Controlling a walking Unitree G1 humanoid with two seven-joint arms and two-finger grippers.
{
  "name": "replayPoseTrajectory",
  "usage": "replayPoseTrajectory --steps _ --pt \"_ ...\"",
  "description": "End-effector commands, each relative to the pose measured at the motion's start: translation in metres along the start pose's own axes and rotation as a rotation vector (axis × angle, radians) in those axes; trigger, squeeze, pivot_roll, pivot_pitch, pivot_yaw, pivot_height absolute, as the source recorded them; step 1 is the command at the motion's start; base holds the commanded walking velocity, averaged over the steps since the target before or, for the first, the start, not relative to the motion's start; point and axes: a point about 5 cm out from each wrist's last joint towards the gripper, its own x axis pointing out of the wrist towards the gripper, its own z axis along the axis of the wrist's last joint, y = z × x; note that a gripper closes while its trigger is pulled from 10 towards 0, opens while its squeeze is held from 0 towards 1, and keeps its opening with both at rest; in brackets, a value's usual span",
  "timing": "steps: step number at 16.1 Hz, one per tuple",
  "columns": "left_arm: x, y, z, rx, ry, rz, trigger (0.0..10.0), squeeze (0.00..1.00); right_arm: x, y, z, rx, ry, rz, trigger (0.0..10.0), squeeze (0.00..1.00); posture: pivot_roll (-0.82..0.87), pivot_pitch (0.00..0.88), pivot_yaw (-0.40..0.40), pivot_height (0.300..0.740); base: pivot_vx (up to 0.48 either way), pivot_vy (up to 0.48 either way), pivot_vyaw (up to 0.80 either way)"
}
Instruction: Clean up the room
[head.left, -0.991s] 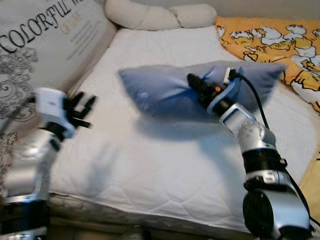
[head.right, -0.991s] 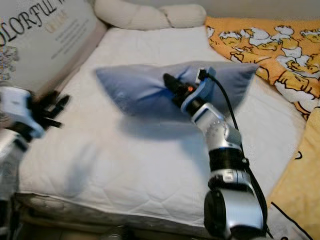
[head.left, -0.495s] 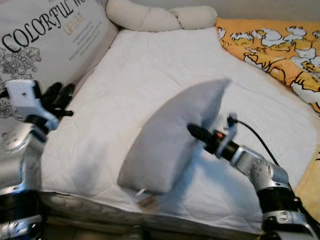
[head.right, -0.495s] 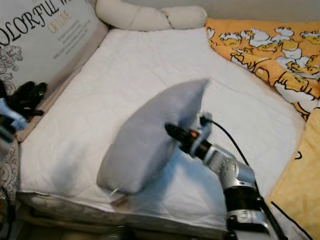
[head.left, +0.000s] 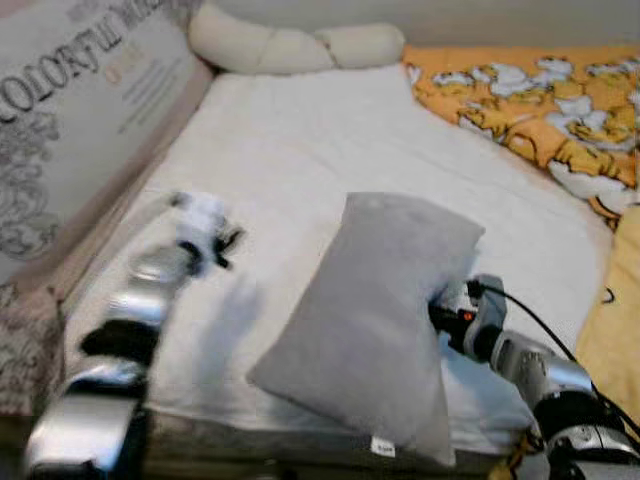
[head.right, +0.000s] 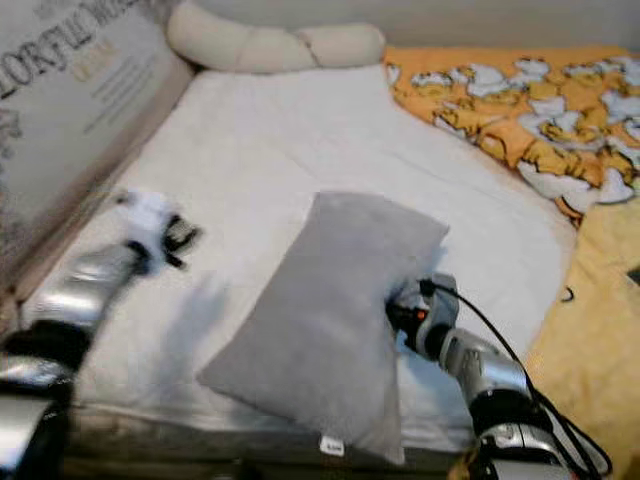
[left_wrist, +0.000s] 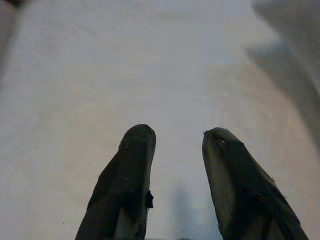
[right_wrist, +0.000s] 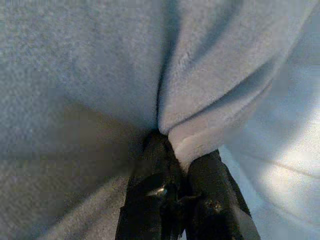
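The grey pillow hangs tilted over the near edge of the white mattress, pinched in my right gripper, both fingers clamped on a fold. My left gripper hovers over the sheet, its 2 fingers apart, holding nothing.

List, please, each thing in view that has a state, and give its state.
grey pillow: pinched and held by the right gripper, tilted over the bed's near edge.
right gripper: shut on a fold of the grey pillow.
left gripper: open, over the white mattress.
orange blanket: rumpled.
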Motion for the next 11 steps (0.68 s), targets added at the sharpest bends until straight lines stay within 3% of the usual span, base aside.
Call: replayPoseTrajectory --steps 1,2,3,5,6,8,10,11 --pt "0.004 -0.007 -0.011 0.051 0.065 -0.008 10.0 0.00 0.005 0.008 0.012 -0.030 -0.034 0.014 0.0 0.00 -0.01 0.000 0.109 0.740 0.000 0.000 0.00" --pt "0.009 -0.027 -0.026 0.131 0.136 -0.064 10.0 0.00 0.009 0.015 0.016 -0.035 -0.054 0.031 0.0 0.00 -0.02 0.000 0.114 0.740 0.000 0.000 0.00" --pt "0.012 -0.044 -0.035 0.110 0.160 -0.117 10.0 0.00 0.014 0.022 0.018 -0.033 -0.069 0.048 0.0 0.00 -0.02 0.000 0.117 0.740 0.000 0.000 0.00" --pt "0.015 -0.061 -0.039 0.075 0.161 -0.168 10.0 0.00 0.021 0.032 0.020 -0.037 -0.080 0.073 0.0 0.00 -0.02 0.000 0.112 0.740 0.000 0.000 0.00" --pt "0.017 -0.068 -0.037 0.032 0.141 -0.192 10.0 0.00 0.024 0.037 0.021 -0.043 -0.084 0.084 0.0 0.00 -0.02 0.000 0.111 0.740 0.000 0.000 0.00" --pt "0.020 -0.080 -0.013 -0.191 -0.015 -0.347 10.0 0.00 0.032 0.053 0.029 -0.059 -0.112 0.126 0.0 0.00 -0.01 0.000 0.095 0.740 0.000 0.000 0.00" --pt "0.016 -0.080 -0.004 -0.293 -0.092 -0.463 10.0 0.00 0.037 0.059 0.033 -0.076 -0.113 0.137 0.0 0.00 0.00 0.000 0.085 0.740 0.000 0.000 0.00" --pt "0.015 -0.079 -0.004 -0.304 -0.107 -0.496 10.0 0.00 0.038 0.060 0.033 -0.084 -0.111 0.136 0.0 0.00 0.00 0.000 0.081 0.740 0.000 0.000 0.00"
